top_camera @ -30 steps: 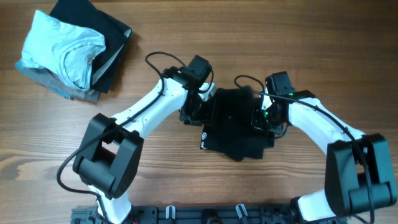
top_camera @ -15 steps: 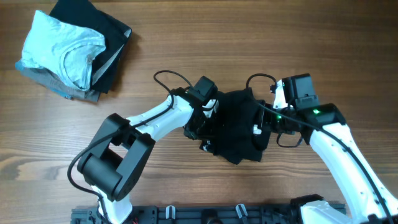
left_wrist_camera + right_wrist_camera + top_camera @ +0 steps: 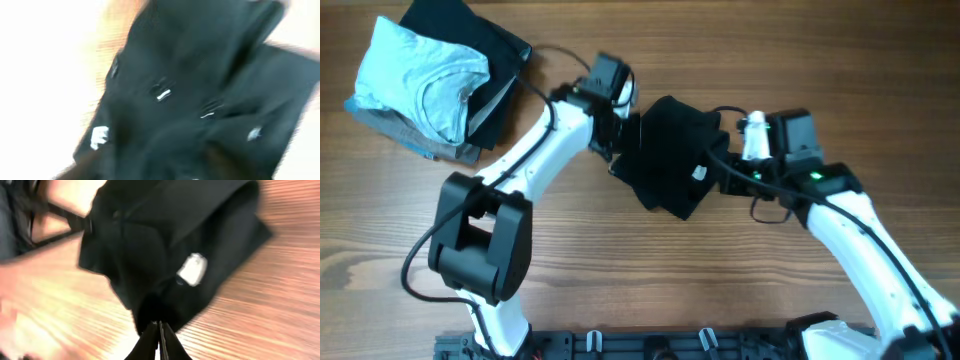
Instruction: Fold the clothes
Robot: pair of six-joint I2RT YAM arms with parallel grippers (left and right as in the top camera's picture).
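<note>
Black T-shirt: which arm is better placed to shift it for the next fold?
Right, probably. The right gripper is shut on an edge of the black T-shirt, so it can pull the cloth at once. The left gripper sits at the opposite edge, but its blurred view shows no sure grip.

Robot lab workbench: wood-grain table (image 3: 650,270), white left arm (image 3: 535,150) and right arm (image 3: 865,235), black mounting rail (image 3: 620,346).

Bare worktop (image 3: 740,290) open on either side of the right fingers (image 3: 150,342). Straight ahead, at the tips, bunched black T-shirt (image 3: 670,160); beyond it, left arm (image 3: 545,135). Folded pile (image 3: 430,85) well apart.
</note>
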